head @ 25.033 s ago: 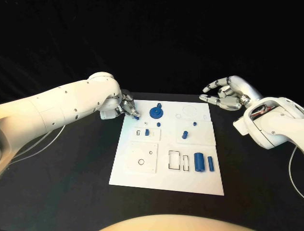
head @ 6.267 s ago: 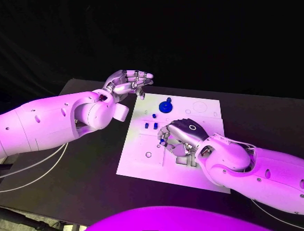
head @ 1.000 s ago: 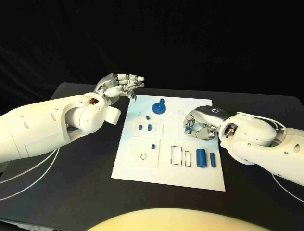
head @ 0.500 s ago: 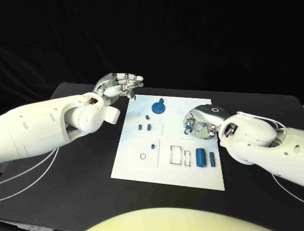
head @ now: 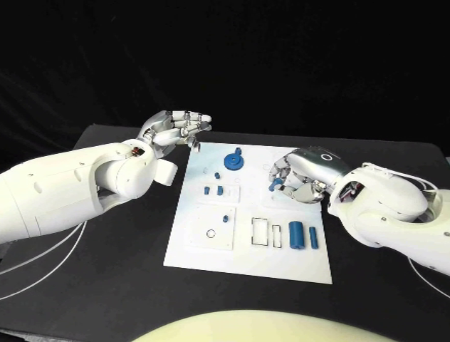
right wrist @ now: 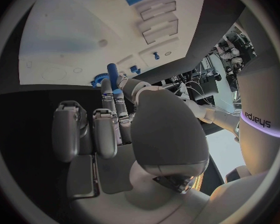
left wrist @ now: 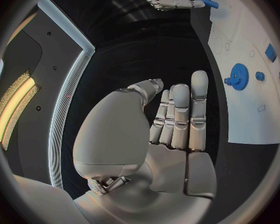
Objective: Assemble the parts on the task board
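Board in the middle of the table, one hand at each side

The task board (head: 248, 242) lies on the table (head: 102, 285), its long side running away from the robot. The left hand (head: 174, 128) hangs over the table off the board's far left corner; the right hand (head: 299, 174) is over the board's right half, holding a peg (head: 274, 185) above it. A gear (head: 233, 162) sits near the far edge, small parts (head: 213, 189) lie left of centre, and two cylinders (head: 305, 235) lie side by side towards the near right
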Controlling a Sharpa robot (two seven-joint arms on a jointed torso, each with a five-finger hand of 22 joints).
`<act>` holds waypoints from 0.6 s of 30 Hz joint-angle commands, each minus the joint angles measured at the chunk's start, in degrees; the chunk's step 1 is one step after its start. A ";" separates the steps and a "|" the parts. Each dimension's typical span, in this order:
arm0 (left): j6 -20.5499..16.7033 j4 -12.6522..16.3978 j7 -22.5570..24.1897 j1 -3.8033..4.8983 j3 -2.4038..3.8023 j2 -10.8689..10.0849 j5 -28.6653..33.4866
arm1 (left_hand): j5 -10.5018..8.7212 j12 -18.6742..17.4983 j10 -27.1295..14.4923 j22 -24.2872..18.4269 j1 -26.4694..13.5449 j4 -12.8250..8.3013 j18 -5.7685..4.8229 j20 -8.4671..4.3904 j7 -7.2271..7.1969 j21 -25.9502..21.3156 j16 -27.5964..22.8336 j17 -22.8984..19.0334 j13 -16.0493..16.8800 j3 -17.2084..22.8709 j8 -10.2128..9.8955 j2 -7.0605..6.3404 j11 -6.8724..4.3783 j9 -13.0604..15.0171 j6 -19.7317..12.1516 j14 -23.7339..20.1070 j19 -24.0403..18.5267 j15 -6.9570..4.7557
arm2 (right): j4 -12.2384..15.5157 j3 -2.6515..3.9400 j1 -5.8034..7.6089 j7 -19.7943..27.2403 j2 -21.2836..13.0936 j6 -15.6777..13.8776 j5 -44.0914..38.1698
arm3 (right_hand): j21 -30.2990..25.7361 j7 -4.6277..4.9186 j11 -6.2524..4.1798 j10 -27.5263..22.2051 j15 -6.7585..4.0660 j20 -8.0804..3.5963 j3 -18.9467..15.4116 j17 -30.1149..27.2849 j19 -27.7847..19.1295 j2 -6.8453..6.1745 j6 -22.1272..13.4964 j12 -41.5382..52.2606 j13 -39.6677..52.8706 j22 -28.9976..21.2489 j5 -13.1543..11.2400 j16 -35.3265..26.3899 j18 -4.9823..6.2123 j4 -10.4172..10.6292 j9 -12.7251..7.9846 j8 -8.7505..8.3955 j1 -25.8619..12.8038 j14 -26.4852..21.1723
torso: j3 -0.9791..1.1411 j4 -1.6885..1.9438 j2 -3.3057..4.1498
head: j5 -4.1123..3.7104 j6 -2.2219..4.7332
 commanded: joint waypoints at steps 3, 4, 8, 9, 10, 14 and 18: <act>0.79 0.08 0.16 -0.03 0.03 0.26 0.23 | 0.29 0.31 -0.19 -0.04 -0.59 0.08 0.69 0.06 0.00 -0.25 -0.17 -0.08 0.06 0.34 -0.07 0.18 0.00 0.01 -0.20 -0.49 -0.25 0.01 | 2.84 0.07 0.31 0.61 0.54 -2.98 0.57 | 0.28 0.16 -1.52 1.32 -0.14 -0.40 -0.14 0.10 1.62 0.00 -0.02 -0.36 -0.05 10.15 0.25 0.35 -0.85 -0.33 3.55 0.26 -0.68 2.87 | 0.00 -0.13 0.04 | 0.44 -0.09; 0.80 0.09 0.16 -0.03 0.03 0.29 0.23 | 0.29 0.31 -0.19 -0.04 -0.59 0.08 0.69 0.06 0.00 -0.25 -0.17 -0.08 0.06 0.34 -0.07 0.18 0.00 0.01 -0.20 -0.49 -0.25 0.01 | 3.30 0.06 0.21 0.79 1.03 -3.03 0.78 | 0.25 0.18 -1.51 1.32 -0.13 -0.40 -0.12 0.08 1.62 -0.05 -0.03 -0.39 -0.04 10.15 0.26 0.34 -0.84 -0.36 3.57 0.27 -0.72 2.86 | 0.02 -0.15 0.06 | 0.68 -0.16; 0.86 0.09 0.14 -0.03 0.03 0.41 0.23 | 0.29 0.31 -0.19 -0.04 -0.59 0.08 0.69 0.06 0.00 -0.25 -0.17 -0.08 0.06 0.34 -0.07 0.18 0.00 0.01 -0.20 -0.49 -0.25 0.01 | 4.38 -0.02 -0.70 1.52 3.78 -3.18 1.00 | 0.19 0.19 -1.50 1.31 -0.13 -0.40 -0.10 0.02 1.60 -0.07 -0.05 -0.42 -0.05 10.13 0.28 0.32 -0.83 -0.37 3.58 0.27 -0.75 2.85 | 0.02 -0.06 0.07 | 1.10 -0.31; 0.86 0.09 0.14 -0.03 0.03 0.45 0.23 | 0.29 0.31 -0.19 -0.04 -0.59 0.08 0.69 0.06 0.00 -0.25 -0.17 -0.08 0.06 0.34 -0.07 0.18 0.00 0.01 -0.20 -0.49 -0.25 0.01 | 4.43 -0.04 -0.97 1.69 4.51 -3.20 0.93 | 0.07 0.20 -1.50 1.31 -0.12 -0.39 -0.05 -0.04 1.56 -0.07 -0.07 -0.46 -0.05 10.09 0.31 0.29 -0.81 -0.40 3.60 0.27 -0.77 2.84 | 0.01 -0.08 0.04 | 1.32 -0.32; 0.87 0.07 0.14 -0.03 0.03 0.50 0.23 | 0.29 0.31 -0.19 -0.04 -0.59 0.08 0.69 0.06 0.00 -0.25 -0.17 -0.08 0.06 0.34 -0.07 0.18 0.00 0.01 -0.20 -0.49 -0.25 0.01 | 4.38 -0.09 -1.31 1.91 5.43 -3.20 0.83 | 0.07 0.20 -1.50 1.31 -0.12 -0.39 -0.05 -0.04 1.56 -0.07 -0.07 -0.46 -0.05 10.09 0.31 0.29 -0.81 -0.40 3.60 0.27 -0.77 2.84 | 0.00 -0.04 0.02 | 1.40 -0.36; 0.92 0.02 0.13 -0.03 0.03 0.74 0.22 | 0.29 0.35 -0.33 -0.15 -0.66 0.06 0.71 0.08 0.03 -0.33 -0.15 -0.10 0.07 0.37 -0.06 0.18 0.03 0.01 -0.28 -0.52 -0.31 0.03 | 3.17 -0.41 -2.78 2.77 9.09 -3.04 0.52 | 0.05 0.22 -1.49 1.30 -0.12 -0.39 0.02 -0.08 1.56 -0.07 -0.10 -0.51 -0.05 10.09 0.36 0.28 -0.80 -0.45 3.61 0.26 -0.79 2.83 | -0.10 0.14 0.04 | 2.28 -0.73; 0.96 -0.03 0.11 -0.03 0.03 0.93 0.22 | 0.29 0.35 -0.33 -0.15 -0.66 0.06 0.71 0.08 0.03 -0.33 -0.15 -0.10 0.07 0.37 -0.06 0.18 0.03 0.01 -0.28 -0.52 -0.31 0.03 | 1.72 -0.73 -4.04 3.31 11.38 -2.71 0.41 | 0.00 0.24 -1.48 1.29 -0.11 -0.38 0.06 -0.09 1.54 -0.07 -0.13 -0.54 -0.05 10.07 0.38 0.27 -0.79 -0.48 3.62 0.26 -0.81 2.83 | -0.15 0.10 0.08 | 2.90 -0.92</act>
